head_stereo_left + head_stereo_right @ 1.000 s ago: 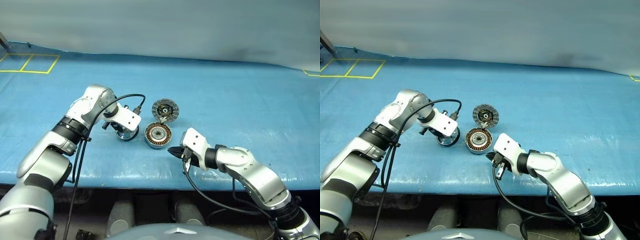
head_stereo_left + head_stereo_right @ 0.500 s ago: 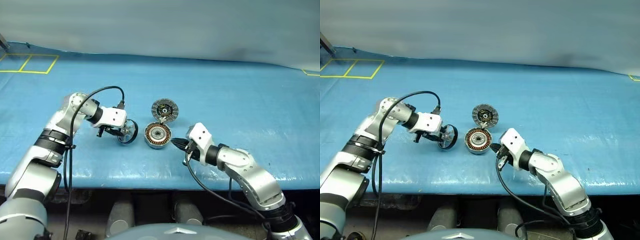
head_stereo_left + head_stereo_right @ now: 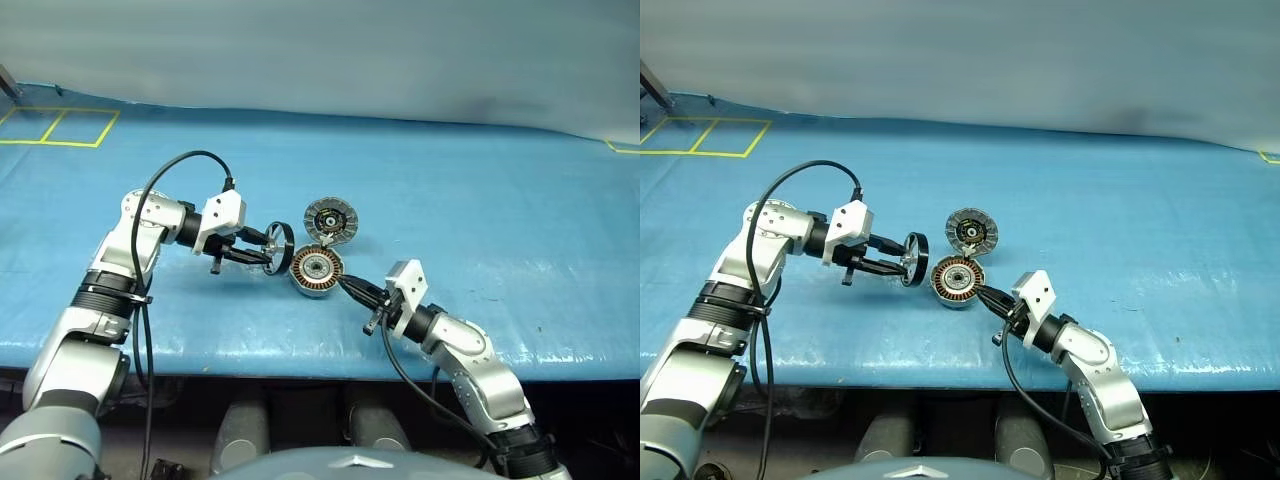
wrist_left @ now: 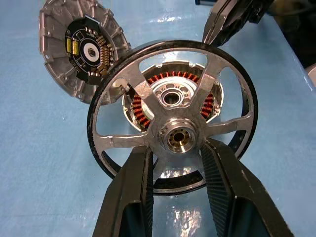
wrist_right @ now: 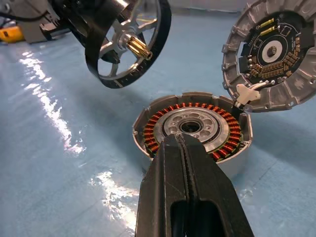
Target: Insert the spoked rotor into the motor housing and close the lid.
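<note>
While the left gripper (image 3: 262, 257) is pinching the rotor (image 3: 280, 247) at nine o'clock of the housing (image 3: 316, 271), the closed right gripper (image 3: 352, 287) is hovering near it; seating comes next.

A table covered with a glossy blue sheet (image 3: 480, 200) carries everything. The motor housing (image 3: 316, 272), a short silver cylinder with copper windings ringed around a central bearing, sits flat on the sheet, just beyond the tips of the right gripper (image 3: 352, 287) and just beside the rim of the wheel carried by the left gripper (image 3: 262, 252). The lid (image 3: 330, 219) is on the housing's far side from the right gripper, its ribbed pale rim and dark circuit face turned up, tilted and touching the housing's edge. Yellow tape squares (image 3: 62, 127) mark the sheet's far corner, well beyond the left gripper.
</note>
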{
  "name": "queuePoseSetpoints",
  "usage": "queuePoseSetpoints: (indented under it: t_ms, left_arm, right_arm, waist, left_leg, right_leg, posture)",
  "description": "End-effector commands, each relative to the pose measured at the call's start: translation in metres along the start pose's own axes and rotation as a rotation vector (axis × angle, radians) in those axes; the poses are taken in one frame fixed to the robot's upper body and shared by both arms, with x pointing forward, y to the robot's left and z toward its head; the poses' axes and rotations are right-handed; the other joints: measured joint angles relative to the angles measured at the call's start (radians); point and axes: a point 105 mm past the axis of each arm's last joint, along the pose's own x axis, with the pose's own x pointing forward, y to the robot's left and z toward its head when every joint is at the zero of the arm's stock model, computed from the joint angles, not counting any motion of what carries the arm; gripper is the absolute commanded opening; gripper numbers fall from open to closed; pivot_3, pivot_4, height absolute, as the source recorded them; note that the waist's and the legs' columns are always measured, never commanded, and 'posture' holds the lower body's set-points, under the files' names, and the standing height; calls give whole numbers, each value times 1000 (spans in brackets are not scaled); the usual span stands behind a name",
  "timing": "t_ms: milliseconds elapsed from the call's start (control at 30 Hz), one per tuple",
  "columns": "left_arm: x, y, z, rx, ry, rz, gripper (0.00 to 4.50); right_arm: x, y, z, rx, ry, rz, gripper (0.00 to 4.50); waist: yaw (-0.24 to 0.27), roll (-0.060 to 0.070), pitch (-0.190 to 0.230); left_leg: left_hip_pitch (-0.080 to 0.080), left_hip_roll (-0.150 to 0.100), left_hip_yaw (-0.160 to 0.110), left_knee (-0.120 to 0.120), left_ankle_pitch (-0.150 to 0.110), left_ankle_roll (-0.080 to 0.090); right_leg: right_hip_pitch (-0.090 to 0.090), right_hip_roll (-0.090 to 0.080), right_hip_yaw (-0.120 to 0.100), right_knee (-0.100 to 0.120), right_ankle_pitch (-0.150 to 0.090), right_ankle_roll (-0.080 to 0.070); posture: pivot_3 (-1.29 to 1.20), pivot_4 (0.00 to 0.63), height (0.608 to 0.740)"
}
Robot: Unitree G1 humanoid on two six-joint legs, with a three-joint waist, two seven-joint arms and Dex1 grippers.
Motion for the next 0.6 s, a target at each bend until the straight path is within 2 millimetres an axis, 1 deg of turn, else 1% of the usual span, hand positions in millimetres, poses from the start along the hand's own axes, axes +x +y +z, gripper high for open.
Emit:
queuePoseSetpoints:
  t_ms: [33,167,400,600]
  left_arm:
    - [5,4,15,19,-48,-8,1134]
    - [12,10,20,24,-56,-14,1134]
    - [28,19,22,58,-15,-53,1134]
    - [39,19,23,92,16,-112,1134]
  right_arm:
    - [-7,1,0,28,-48,15,0]
    - [-10,2,-7,0,-37,13,0]
    - [-15,-1,-7,-32,-47,-23,0]
    - [-17,-3,-7,-49,-54,-61,0]
  waist:
    - [0,0,0]
    - [0,0,0]
    - [-1,0,0]
    - [-2,0,0]
  left_leg:
    - [1,0,0,0,0,0]
    - [2,0,0,0,0,0]
    - [8,0,0,-1,0,0]
    - [8,0,0,-2,0,0]
  right_leg:
    - [1,0,0,0,0,0]
    - [1,0,0,0,0,0]
    - [8,0,0,-1,0,-1]
    - [8,0,1,-1,-1,-1]
  posture:
    - [0,150,740]
    - [0,150,740]
    - [0,150,740]
    - [0,150,740]
